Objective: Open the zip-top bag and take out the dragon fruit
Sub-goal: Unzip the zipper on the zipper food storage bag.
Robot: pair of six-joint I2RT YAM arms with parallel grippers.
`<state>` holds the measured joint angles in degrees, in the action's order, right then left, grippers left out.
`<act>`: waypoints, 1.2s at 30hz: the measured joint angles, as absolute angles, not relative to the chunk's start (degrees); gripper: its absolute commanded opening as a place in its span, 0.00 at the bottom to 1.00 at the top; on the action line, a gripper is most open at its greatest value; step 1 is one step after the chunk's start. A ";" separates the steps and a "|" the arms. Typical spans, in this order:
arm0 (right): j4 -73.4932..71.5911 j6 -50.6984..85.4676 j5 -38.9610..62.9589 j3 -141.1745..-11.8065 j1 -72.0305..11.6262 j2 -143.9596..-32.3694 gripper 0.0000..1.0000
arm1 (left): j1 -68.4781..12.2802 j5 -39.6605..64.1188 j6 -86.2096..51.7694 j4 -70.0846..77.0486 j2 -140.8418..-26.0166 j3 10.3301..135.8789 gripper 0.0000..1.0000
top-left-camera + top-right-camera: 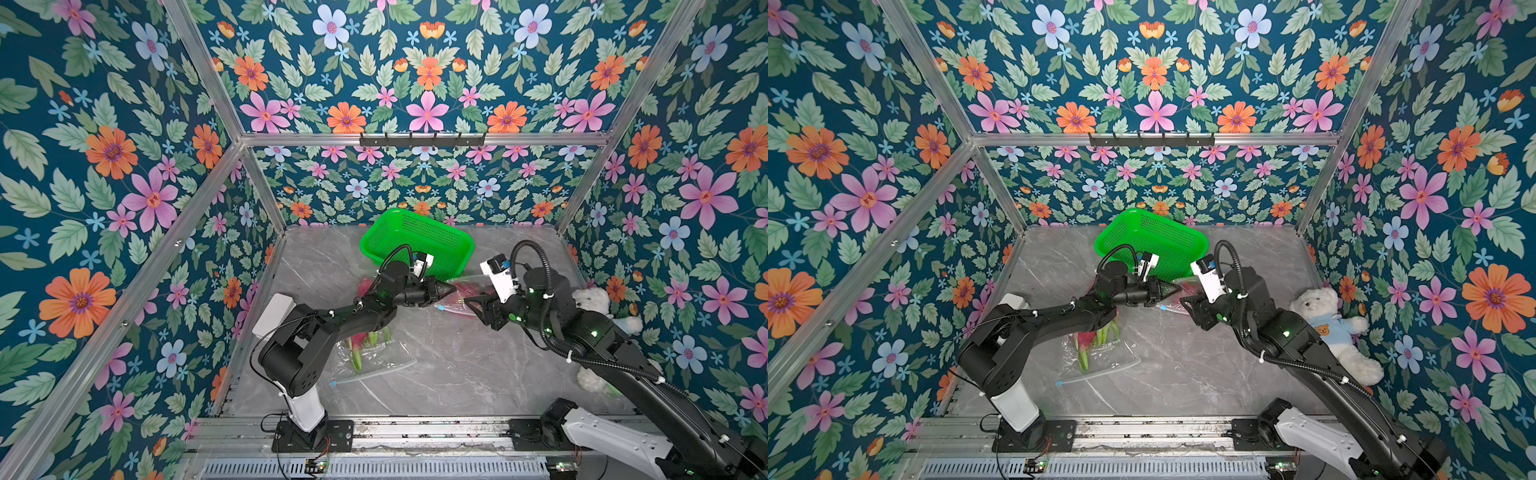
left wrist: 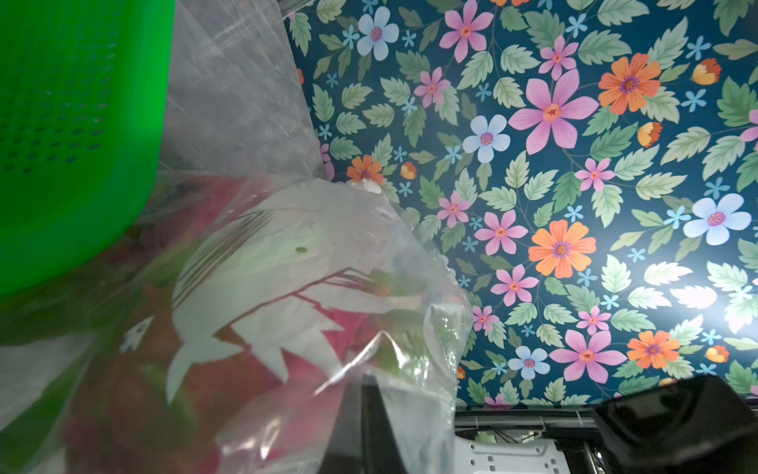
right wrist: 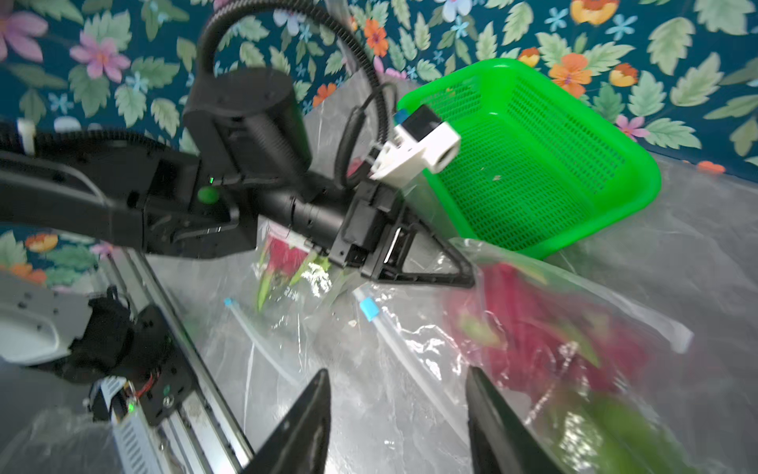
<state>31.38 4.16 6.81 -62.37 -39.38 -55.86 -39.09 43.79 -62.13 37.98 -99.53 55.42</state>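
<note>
Mid-frame in both top views, the zip-top bag containing dragon fruit is pinched by the closed left gripper; the right gripper is spread open alongside.

Green perforated basket; clear zip-top bag; dragon fruit magenta, seemingly green-tipped; grey veined tabletop; teal floral walls; white bear.

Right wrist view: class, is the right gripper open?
Yes: the right gripper shows its two black fingers standing apart, with the clear plastic of the zip-top bag visible in the gap between them.
</note>
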 measured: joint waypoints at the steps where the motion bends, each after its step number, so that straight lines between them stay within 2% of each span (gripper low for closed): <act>1: 31.55 3.33 6.17 -62.35 -40.32 -56.53 0.49 | -38.83 44.36 -61.58 36.95 -99.46 55.81 0.00; 16: 24.82 -5.13 2.85 -61.32 -46.02 -67.61 0.36 | -37.54 48.10 -60.07 29.63 -99.07 56.84 0.00; 26: 20.62 -6.96 0.91 -60.20 -48.82 -71.24 0.34 | -37.32 49.52 -61.65 30.02 -99.55 57.04 0.00; 36: 17.67 -7.90 -5.21 -59.02 -50.17 -74.11 0.30 | -37.08 49.56 -62.08 30.04 -98.96 56.40 0.00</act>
